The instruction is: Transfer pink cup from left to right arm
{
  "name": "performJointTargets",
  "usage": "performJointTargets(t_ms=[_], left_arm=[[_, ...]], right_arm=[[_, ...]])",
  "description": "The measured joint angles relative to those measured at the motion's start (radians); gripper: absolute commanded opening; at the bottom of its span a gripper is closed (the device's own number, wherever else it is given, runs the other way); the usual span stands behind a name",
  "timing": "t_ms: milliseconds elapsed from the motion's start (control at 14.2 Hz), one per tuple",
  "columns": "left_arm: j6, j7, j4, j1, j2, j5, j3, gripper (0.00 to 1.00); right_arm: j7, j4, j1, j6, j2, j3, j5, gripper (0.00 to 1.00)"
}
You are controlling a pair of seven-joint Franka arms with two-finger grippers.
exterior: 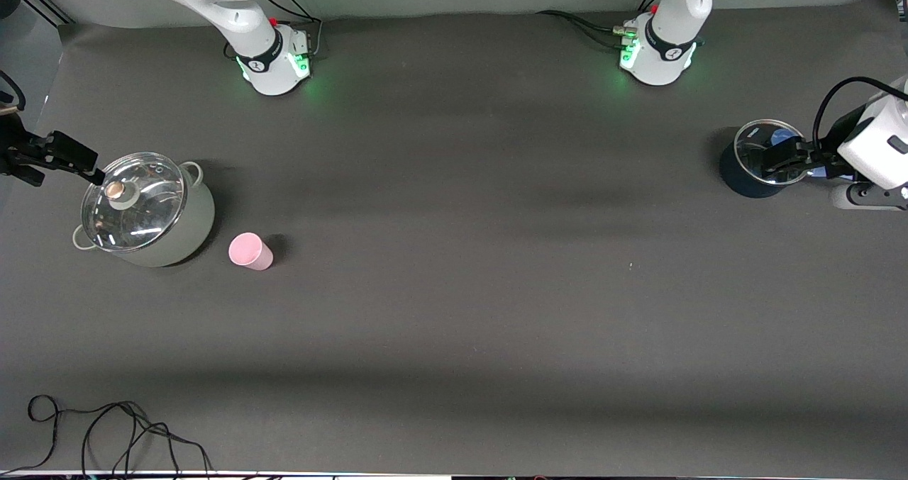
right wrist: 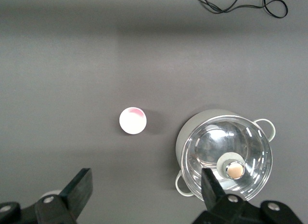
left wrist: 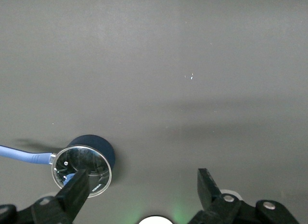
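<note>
No writing is readable. The cup (exterior: pixel 250 251) stands upright, mouth up, beside the pot (exterior: pixel 145 210) near the right arm's table edge. Both the left gripper (left wrist: pixel 139 192) and the right gripper (right wrist: pixel 144 192) gape wide, empty.

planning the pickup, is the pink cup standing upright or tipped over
Upright. The pink cup stands on the table beside the lidded pot; the right wrist view looks straight down on its round top.

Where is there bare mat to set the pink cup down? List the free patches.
Free: the wide mat between the pink cup and the dark pot, and the strip nearer the camera. Crowded: by the lidded pot under the right gripper, and around the dark pot, under the left gripper.
</note>
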Motion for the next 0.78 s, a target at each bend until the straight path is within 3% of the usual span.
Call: performJointTargets(t_ms=[777], left_arm=[[0.007,0.000,0.004,0.000,0.003,0.002,0.000,1.00]], right_arm=[[-0.003,0.043,0.001,0.001,0.042,0.035,-0.028,1.00]])
